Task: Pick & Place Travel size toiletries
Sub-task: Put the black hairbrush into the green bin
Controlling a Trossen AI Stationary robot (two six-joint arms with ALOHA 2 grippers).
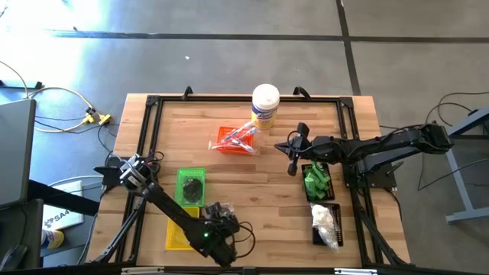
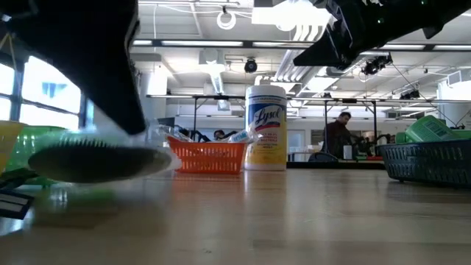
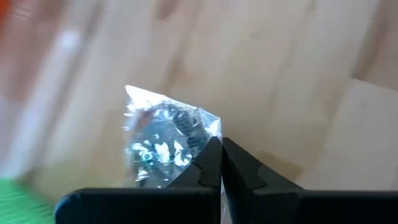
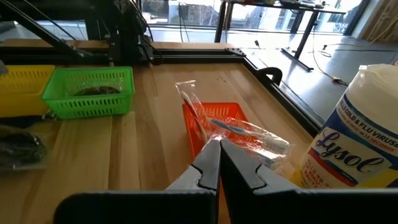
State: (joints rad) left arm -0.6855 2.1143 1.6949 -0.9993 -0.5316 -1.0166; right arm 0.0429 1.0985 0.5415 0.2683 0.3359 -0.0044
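Observation:
My left gripper (image 3: 221,148) is shut on a clear bag (image 3: 165,137) with a small black piece inside. It stands near the table's front edge, right of the yellow tray (image 1: 177,231). In the low view the bagged black piece (image 2: 96,158) hangs under the dark arm. My right gripper (image 1: 293,158) is shut on nothing and hovers between the orange tray (image 1: 235,140), which holds clear-wrapped sticks, and the black tray (image 1: 325,202). That tray holds green bottles (image 1: 316,182); a second black tray in front of it holds white fluffy bits (image 1: 325,219). My left gripper pinches the clear bag by one edge at a corner (image 3: 208,138) between its two fingertips, coming at it slanting down from above. The bag hangs beside and below the fingers. In the low view it appears lifted just clear of the table.
A green tray (image 1: 191,186) with black pieces stands left of centre, behind the yellow tray. A large white canister (image 1: 265,105) stands at the back, beside the orange tray. Bare wood (image 1: 260,191) lies mid-table. A black metal frame (image 1: 153,103) rims the table.

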